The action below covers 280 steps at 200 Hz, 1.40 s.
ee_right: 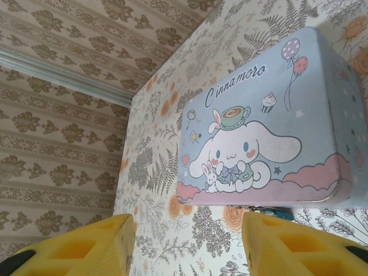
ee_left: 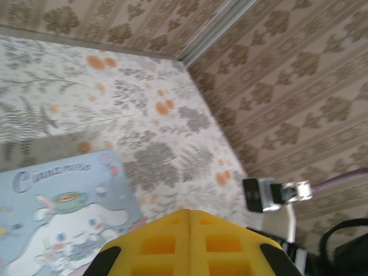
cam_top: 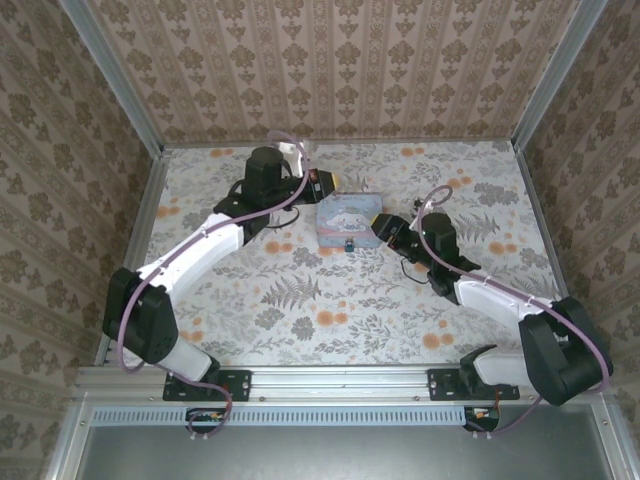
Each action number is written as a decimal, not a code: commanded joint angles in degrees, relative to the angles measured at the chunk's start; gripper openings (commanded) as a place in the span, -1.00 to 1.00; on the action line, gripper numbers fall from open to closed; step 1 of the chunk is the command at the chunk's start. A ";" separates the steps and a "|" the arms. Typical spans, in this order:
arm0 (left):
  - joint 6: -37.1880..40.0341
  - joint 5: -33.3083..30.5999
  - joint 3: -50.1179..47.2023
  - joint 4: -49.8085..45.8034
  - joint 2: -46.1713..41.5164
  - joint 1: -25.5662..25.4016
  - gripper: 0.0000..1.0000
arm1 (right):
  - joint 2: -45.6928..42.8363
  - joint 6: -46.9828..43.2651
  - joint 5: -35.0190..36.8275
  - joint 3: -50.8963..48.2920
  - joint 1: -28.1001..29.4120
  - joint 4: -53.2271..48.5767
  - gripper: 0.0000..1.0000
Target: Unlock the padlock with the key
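Approach stage, by the look of it: both grippers near the tin (cam_top: 345,212), off the lock. Spotting the padlock (cam_top: 350,243) at six o'clock of the tin, touching its front edge, down on the flowered mat (cam_top: 300,310). Catching the same padlock (ee_right: 280,214) through the right wrist camera as a sliver of teal tucked under the tin's pink band.

Over to the right gripper (cam_top: 384,228): parked at three o'clock of the tin, just beside it, fingers (ee_right: 86,244) part open and bare.

Now the left gripper (cam_top: 330,185), up at eleven o'clock of the tin, near its corner: yellow pads (ee_left: 167,241) pressed flat together. Can't tell whether anything thin is pinched in that seam. No telling where the key is either; too small to pick out.

Next, by my reckoning: bring those part-open right fingers to the left gripper's tips, to take over whatever they hold. Then bring the key's tip down to six o'clock and line it up with the slot before turning. Calls for fine aim. Easy to nudge so light a lock away, or to skate off its face.
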 commanded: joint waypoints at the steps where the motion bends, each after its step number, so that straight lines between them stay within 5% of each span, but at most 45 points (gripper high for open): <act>1: 9.90 -5.11 -0.07 -11.98 0.85 -0.38 -1.00 | 0.69 0.06 -2.28 2.36 -0.26 3.41 0.07; 64: 12.91 -4.11 -3.37 -4.21 -0.14 -0.64 -1.00 | 4.32 0.41 -8.58 4.67 -0.30 15.33 0.07; 149: 4.93 2.82 -7.89 11.86 0.72 0.39 -1.00 | 19.61 8.82 -20.09 7.92 -0.70 40.93 -0.01; 280: -4.78 14.20 -6.77 19.61 5.63 1.54 -1.00 | 21.43 7.47 -25.28 7.67 -1.05 44.50 -0.04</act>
